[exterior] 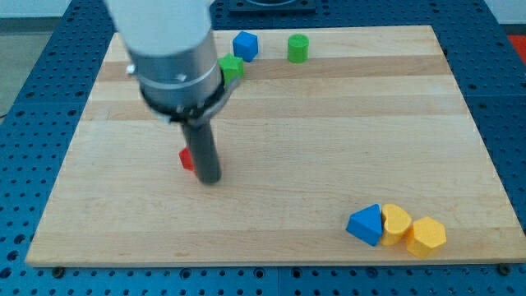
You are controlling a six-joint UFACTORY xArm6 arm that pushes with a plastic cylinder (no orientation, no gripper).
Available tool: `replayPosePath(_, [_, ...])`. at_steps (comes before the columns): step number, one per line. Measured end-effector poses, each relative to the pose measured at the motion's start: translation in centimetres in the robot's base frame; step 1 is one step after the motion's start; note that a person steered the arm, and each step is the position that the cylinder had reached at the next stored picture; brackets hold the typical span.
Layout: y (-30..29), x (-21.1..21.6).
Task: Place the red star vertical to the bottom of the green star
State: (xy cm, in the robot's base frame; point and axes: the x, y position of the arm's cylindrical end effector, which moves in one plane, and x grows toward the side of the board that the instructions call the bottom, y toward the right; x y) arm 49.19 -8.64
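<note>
In the camera view, my tip [211,178] rests on the tabletop [329,148] left of centre. This tool is only a plain rod with nothing to open or close, and it grips nothing. The red star [186,159] is mostly hidden behind the rod, so only a red sliver shows, touching the rod's left side just above the tip. Its star shape cannot be made out here.

The green star [232,67] lies near the tabletop's top edge, partly covered by the arm's grey body, up and to the right of the red one. I judge the tip sits against the red block in order to steer it into line directly beneath the green star, a place it has not yet reached.

Counting blocks: one red, two green (the star and a green cylinder [297,48] at the top edge), two blue (a blue block [245,45] by the top edge, a blue wedge [366,224] near the bottom right corner), and two yellow blocks [396,222] [426,236] touching beside that wedge.
</note>
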Motion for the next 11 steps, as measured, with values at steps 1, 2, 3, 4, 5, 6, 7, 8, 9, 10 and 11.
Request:
replayPosePath(1, [0.3, -4.6])
replayPosePath(2, [0.5, -1.0])
replayPosePath(3, [-4.9, 3.6])
replayPosePath(4, [-7.1, -0.1])
replayPosePath(5, [-4.2, -2.2])
replayPosePath(6, [-3.6, -3.0])
replayPosePath(7, [-2.8, -4.6])
replayPosePath(8, [-2.5, -7.3])
replayPosePath(9, [-2.9, -5.8])
replayPosePath(10, [-1.8, -4.7])
replayPosePath(11, [0.1, -4.7])
